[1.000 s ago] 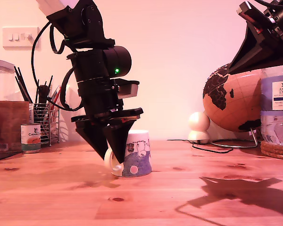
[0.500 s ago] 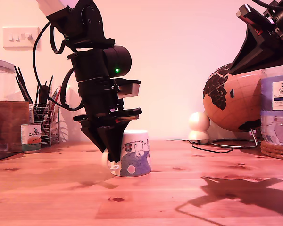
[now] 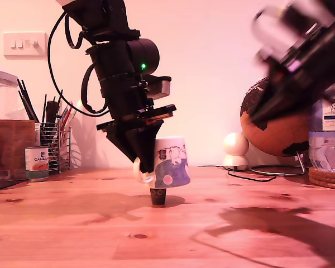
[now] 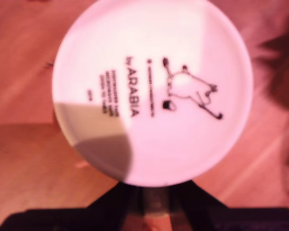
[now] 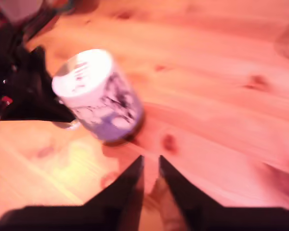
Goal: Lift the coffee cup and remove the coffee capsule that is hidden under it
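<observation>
Above the middle of the worktop (image 3: 56, 234), the coffee cup (image 3: 172, 162) is up and the coffee capsule (image 3: 158, 196) shows.

My first end effector (image 3: 147, 167) is clamped on the cup's handle side and holds the cup upside down in the air, a bit tilted, just over the small dark capsule standing on the wood. My second end effector (image 5: 151, 169) has its tips close together with only a thin gap and nothing between them; it is blurred, high at the exterior view's right, well apart from the capsule. I think the lifting step is in hand. Next, the second end effector would need to come down, spread its tips, and pinch the capsule under the held cup.
</observation>
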